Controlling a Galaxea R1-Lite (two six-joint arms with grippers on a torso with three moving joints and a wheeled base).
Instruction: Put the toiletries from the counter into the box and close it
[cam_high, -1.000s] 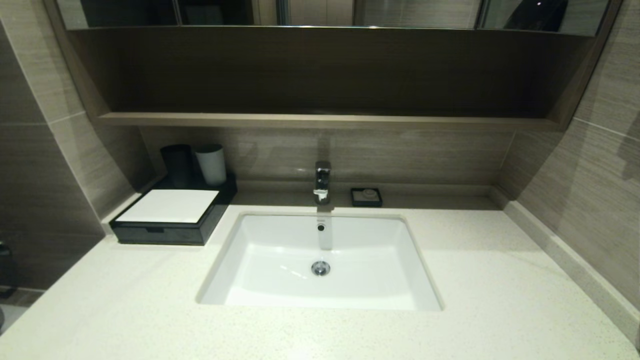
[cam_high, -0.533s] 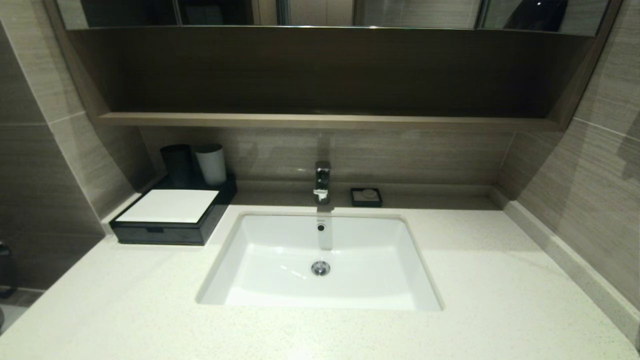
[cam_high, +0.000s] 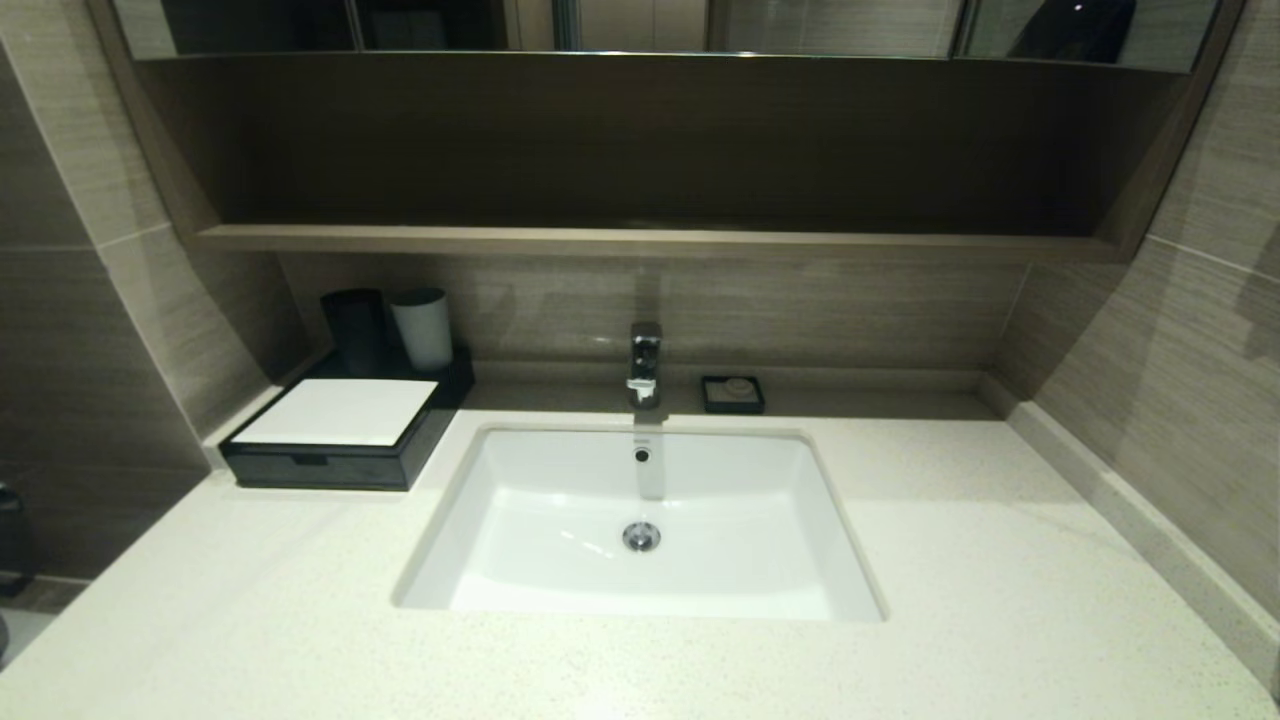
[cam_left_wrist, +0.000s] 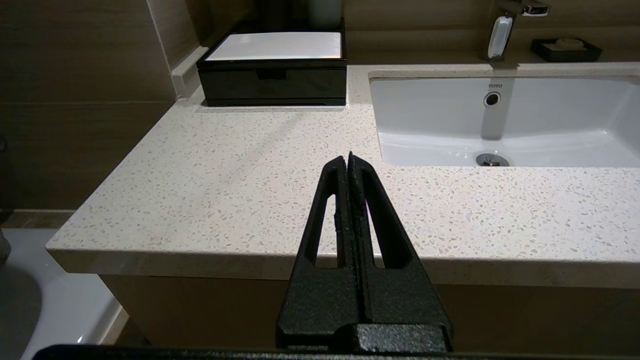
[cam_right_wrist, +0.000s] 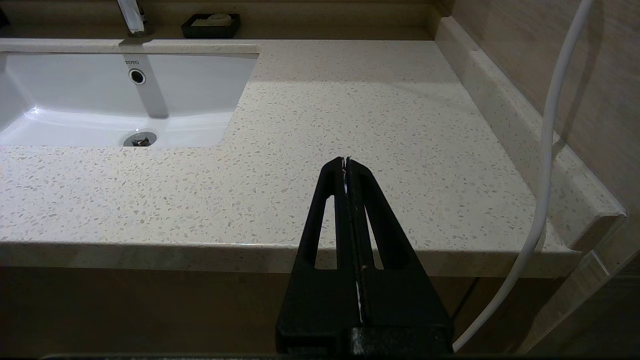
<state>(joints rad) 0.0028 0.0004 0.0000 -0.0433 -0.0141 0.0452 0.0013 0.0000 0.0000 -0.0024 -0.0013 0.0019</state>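
The black box (cam_high: 335, 445) with a white top panel sits at the counter's (cam_high: 250, 600) back left, its front drawer pushed in; it also shows in the left wrist view (cam_left_wrist: 272, 75). No toiletry packets show in any view. My left gripper (cam_left_wrist: 347, 160) is shut and empty, held before the counter's front edge, left of the sink (cam_left_wrist: 575, 115). My right gripper (cam_right_wrist: 345, 162) is shut and empty, held before the front edge, right of the sink (cam_right_wrist: 75, 100). Neither gripper shows in the head view.
A dark cup (cam_high: 352, 328) and a white cup (cam_high: 423, 328) stand behind the box. A chrome tap (cam_high: 645, 362) and a small black soap dish (cam_high: 732, 393) are at the back. A white cable (cam_right_wrist: 547, 150) hangs by the right wall.
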